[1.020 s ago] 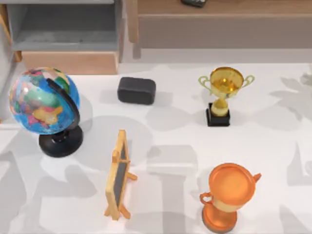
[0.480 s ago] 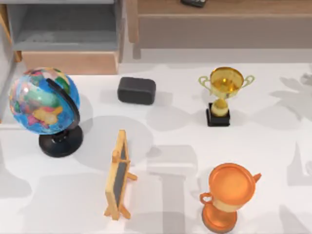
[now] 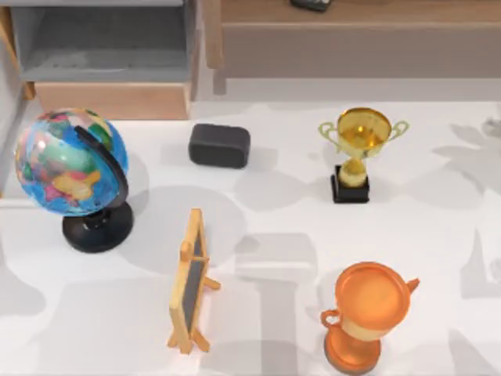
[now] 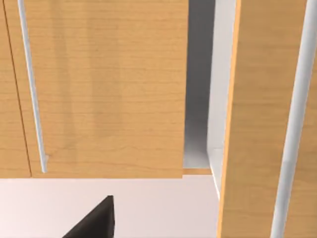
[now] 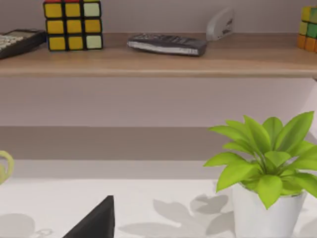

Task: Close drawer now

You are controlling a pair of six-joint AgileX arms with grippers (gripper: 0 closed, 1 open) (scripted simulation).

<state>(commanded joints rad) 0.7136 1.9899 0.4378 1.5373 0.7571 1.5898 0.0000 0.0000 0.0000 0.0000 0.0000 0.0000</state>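
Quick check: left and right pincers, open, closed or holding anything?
Left pincer: cannot be told.
Right pincer: cannot be told.

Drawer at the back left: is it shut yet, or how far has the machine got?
Not shut yet. From above, the drawer stands pulled out, its grey inside open and its wood front near the globe. Nothing is touching it. The left wrist view faces wood panels close up, so that arm may be approaching, though that is a guess. The whole push remains to be done.
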